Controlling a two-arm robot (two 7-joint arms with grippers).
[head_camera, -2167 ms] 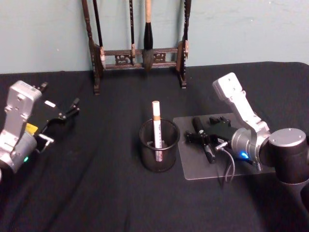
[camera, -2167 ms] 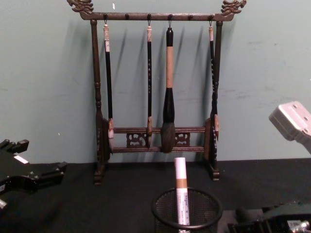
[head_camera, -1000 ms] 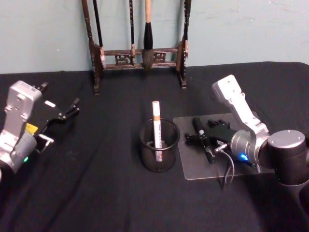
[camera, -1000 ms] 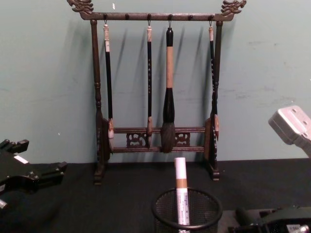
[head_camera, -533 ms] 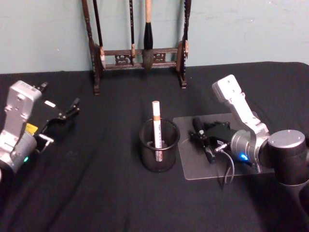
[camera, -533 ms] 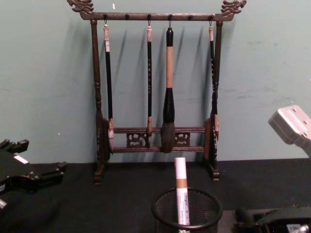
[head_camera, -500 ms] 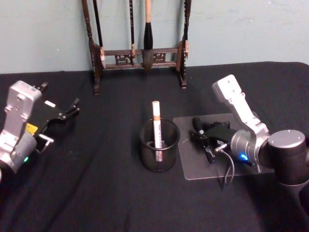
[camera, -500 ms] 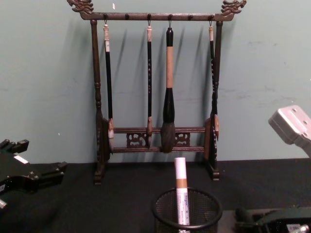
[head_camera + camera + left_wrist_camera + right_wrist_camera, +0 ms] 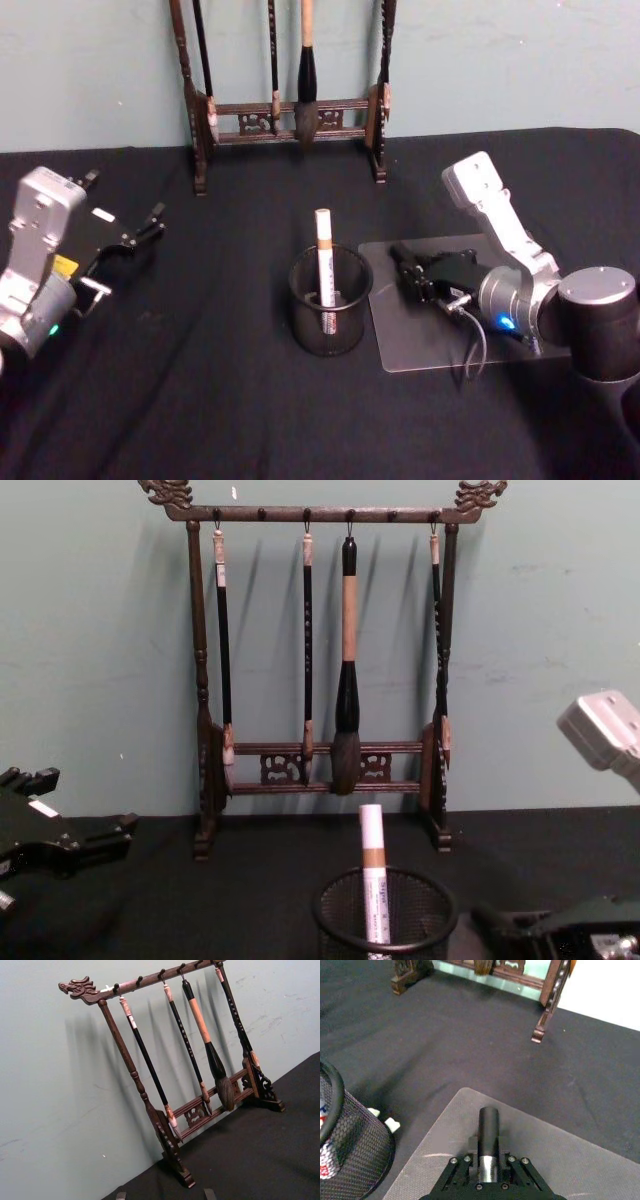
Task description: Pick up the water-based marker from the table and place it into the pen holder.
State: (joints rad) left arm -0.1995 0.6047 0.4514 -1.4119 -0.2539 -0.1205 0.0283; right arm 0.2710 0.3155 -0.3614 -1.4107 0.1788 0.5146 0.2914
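A marker (image 9: 323, 250), white with a tan band, stands upright in the pen holder (image 9: 330, 325), a round black mesh cup at the table's middle. The chest view shows the white marker (image 9: 372, 880) poking up above the pen holder's rim (image 9: 385, 915). My right gripper (image 9: 397, 252) lies low over a grey mat just right of the cup, shut on the black water-based marker; its fingers (image 9: 489, 1120) point toward the back of the table. My left gripper (image 9: 128, 250) stays at the far left, open and holding nothing.
A tall wooden brush rack (image 9: 290, 110) with several hanging brushes stands at the back against the wall. The grey mat (image 9: 430, 340) lies flat on the black cloth right of the cup. Bare black cloth stretches in front and to the left.
The right gripper's fingers have come together over the mat, and the gripper has turned slightly. The white marker, the cup and the left arm have not moved.
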